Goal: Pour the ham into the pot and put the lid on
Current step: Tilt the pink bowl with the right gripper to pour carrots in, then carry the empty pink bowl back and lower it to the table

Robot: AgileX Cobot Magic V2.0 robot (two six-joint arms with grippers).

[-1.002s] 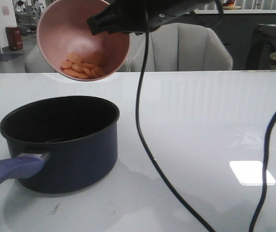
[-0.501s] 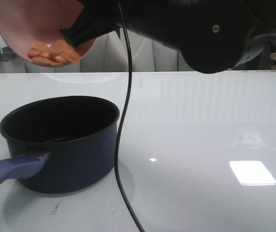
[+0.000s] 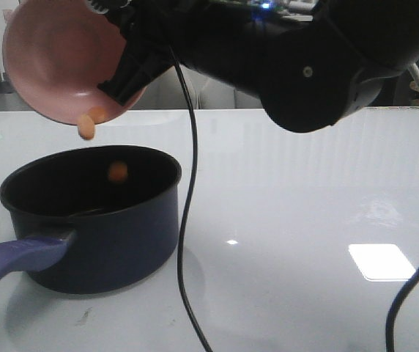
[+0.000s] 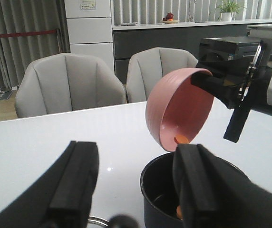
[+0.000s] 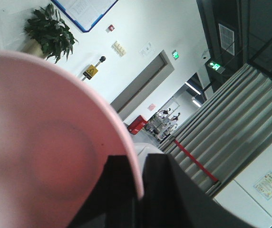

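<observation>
While the right gripper point(image 3: 125, 62) stays clamped on the pink bowl point(image 3: 67, 62), now tipped steeper, ham point(image 3: 86, 126) falls from its rim into the pot point(image 3: 92, 216); left gripper point(image 4: 131, 190) spread apart, idle.

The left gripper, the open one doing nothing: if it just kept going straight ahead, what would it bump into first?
Probably the tilted pink bowl, just ahead of the open left gripper, with the pot below it. Depth is uncertain.
</observation>
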